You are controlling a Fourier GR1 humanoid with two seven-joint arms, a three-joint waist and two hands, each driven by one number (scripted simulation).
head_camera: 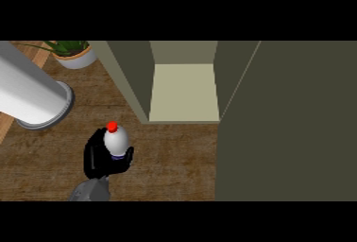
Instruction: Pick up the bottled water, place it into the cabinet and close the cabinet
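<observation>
A white water bottle (116,138) with a red cap stands upright in my left hand (99,156), whose fingers and thumb are curled round its lower body. The hand is over the wooden counter, below and to the left of the open cabinet (182,90). The cabinet's pale shelf shows between dark olive walls, and its open door (289,123) fills the right side of the view. My right hand is nowhere in the view.
A large white cylinder (28,90) on a round base stands at the left. A potted plant (73,54) sits at the back left. Bare wooden counter (174,160) lies between my hand and the cabinet door.
</observation>
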